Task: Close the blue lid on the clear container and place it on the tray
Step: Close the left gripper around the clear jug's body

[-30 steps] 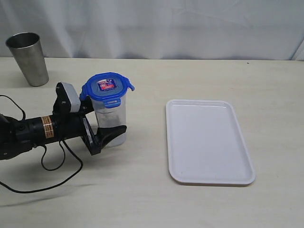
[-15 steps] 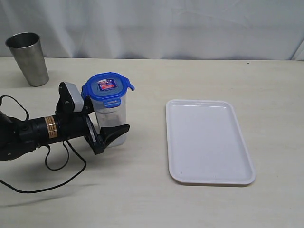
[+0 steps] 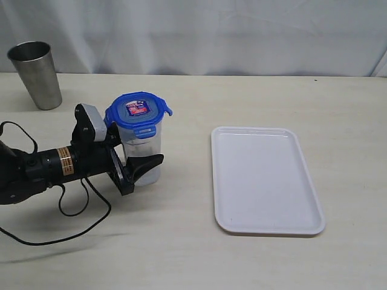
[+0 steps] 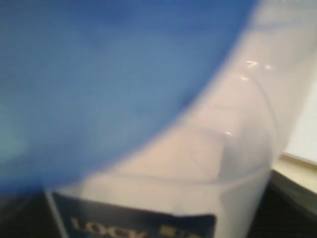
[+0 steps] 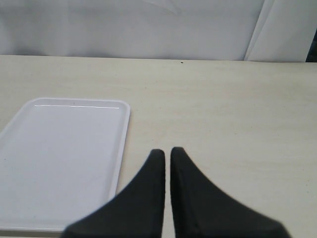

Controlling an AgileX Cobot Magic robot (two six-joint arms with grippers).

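The clear container (image 3: pixel 147 140) stands upright on the table left of centre, with the blue lid (image 3: pixel 136 111) sitting on top of it. My left gripper (image 3: pixel 152 151) reaches in from the left and straddles its lower half. The near finger (image 3: pixel 145 164) lies against its wall and the far finger is hidden behind it. The left wrist view is filled by the blurred lid (image 4: pixel 99 74) and the container (image 4: pixel 198 163) with its dark label. The white tray (image 3: pixel 266 181) lies empty to the right. My right gripper (image 5: pixel 167 151) is shut on nothing, beside the tray (image 5: pixel 59 148).
A grey steel cup (image 3: pixel 36 74) stands at the back left of the table. Black cable (image 3: pixel 72 211) from the left arm loops over the table near its front edge. A white curtain backs the scene.
The left gripper's near finger has moved in against the container's wall, and the container with its lid has shifted very slightly right. The right gripper has not moved.
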